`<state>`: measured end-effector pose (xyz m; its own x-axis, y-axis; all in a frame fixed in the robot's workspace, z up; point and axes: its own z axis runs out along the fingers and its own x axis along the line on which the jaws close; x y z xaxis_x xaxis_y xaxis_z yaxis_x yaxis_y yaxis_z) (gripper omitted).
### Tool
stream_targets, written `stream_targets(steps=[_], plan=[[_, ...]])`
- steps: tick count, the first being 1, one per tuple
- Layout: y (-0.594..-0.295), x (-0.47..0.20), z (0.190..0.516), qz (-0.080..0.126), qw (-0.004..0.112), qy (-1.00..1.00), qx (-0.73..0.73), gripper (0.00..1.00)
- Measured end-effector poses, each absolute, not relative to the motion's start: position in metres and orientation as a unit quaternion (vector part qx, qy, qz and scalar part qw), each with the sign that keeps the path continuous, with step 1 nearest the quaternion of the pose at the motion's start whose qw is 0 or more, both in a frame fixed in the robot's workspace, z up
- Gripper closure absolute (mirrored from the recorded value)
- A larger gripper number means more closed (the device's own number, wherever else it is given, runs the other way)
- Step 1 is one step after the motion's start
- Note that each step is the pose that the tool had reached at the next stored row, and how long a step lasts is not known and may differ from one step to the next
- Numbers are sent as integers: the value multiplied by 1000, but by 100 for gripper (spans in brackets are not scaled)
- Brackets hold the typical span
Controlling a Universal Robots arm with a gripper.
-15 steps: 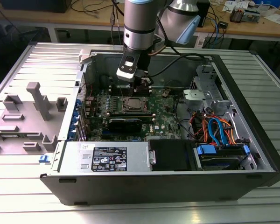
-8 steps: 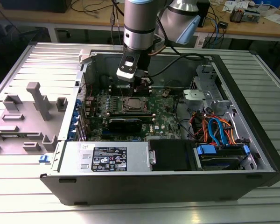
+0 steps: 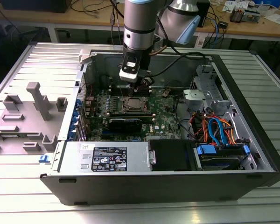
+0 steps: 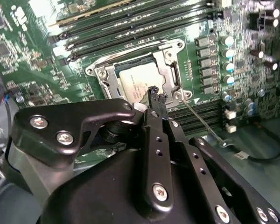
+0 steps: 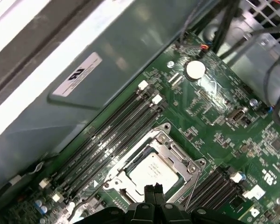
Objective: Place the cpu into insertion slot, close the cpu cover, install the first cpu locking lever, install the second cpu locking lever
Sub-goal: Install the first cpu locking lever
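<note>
A ribbed grey metal table carries an open black and silver computer case, and the arm reaches down into it over the green circuit board. The black gripper hangs just above one edge of the square dark-rimmed insertion slot, its fingers drawn narrow with nothing visible between them. The dull silver square-framed cpu cover appears to lie down around the small flat silver-grey cpu, which sits in the slot. The step in hand is therefore probably a locking lever. To do it well, the narrow tip should bear on the thin wire lever alone, pressing steadily without scraping the chip or the board's small parts. The exterior view gives the whole case and how the arm stands over the slot. The second wrist view shows the lever standing free, angling away from the slot's corner. The first wrist view shows the tip meeting the cover's edge.
</note>
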<state>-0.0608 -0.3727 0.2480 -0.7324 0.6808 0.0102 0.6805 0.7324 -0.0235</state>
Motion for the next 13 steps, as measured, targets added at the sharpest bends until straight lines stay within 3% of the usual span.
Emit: stream_targets(steps=[13], plan=[[-375,-71,247,3,6,-951,-310,89]])
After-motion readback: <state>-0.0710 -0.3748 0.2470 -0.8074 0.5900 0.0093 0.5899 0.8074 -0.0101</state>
